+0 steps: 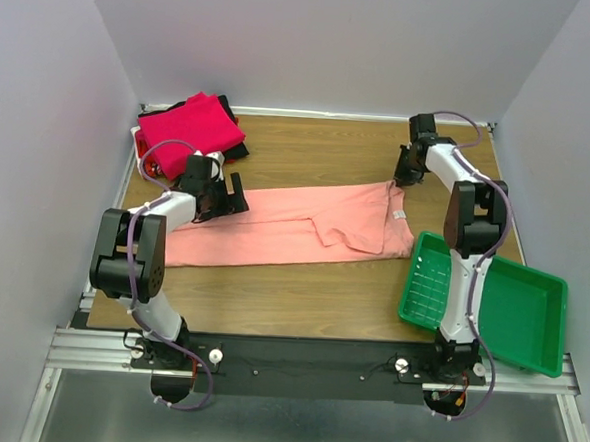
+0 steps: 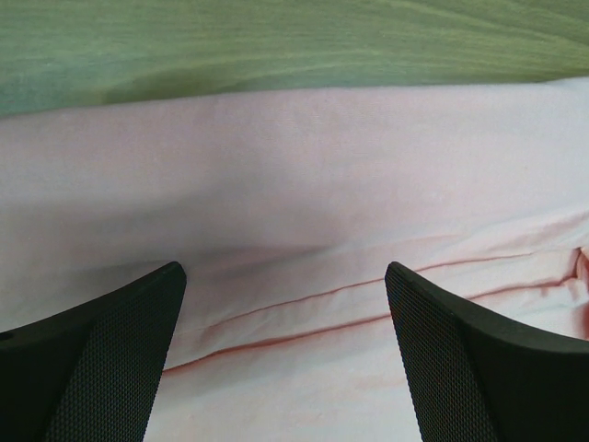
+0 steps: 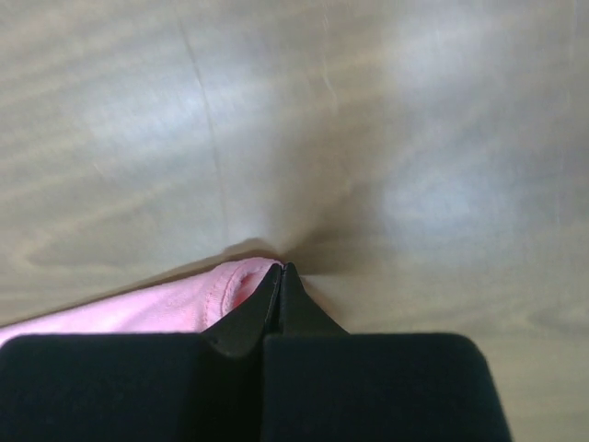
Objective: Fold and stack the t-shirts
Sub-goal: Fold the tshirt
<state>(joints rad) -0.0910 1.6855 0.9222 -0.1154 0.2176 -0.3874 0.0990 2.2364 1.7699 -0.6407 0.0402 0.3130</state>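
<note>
A salmon-pink t-shirt (image 1: 295, 226) lies spread lengthwise across the middle of the wooden table, partly folded, with its white neck label (image 1: 400, 215) toward the right. My left gripper (image 1: 232, 199) hovers open over the shirt's left part. Its two black fingers (image 2: 110, 350) straddle wrinkled pink cloth (image 2: 304, 212) with nothing between them. My right gripper (image 1: 406, 174) is at the shirt's far right corner, jaws pressed together. The pink hem (image 3: 221, 295) curls up to their tip (image 3: 282, 267), pinched there. A magenta-red t-shirt (image 1: 193, 125) lies on a black one (image 1: 235, 149) at the back left.
A green plastic tray (image 1: 515, 305) sits at the near right, hanging over the table's edge beside the right arm's base. White walls close in the table on the left, back and right. Something red (image 1: 154, 166) shows beside the pile.
</note>
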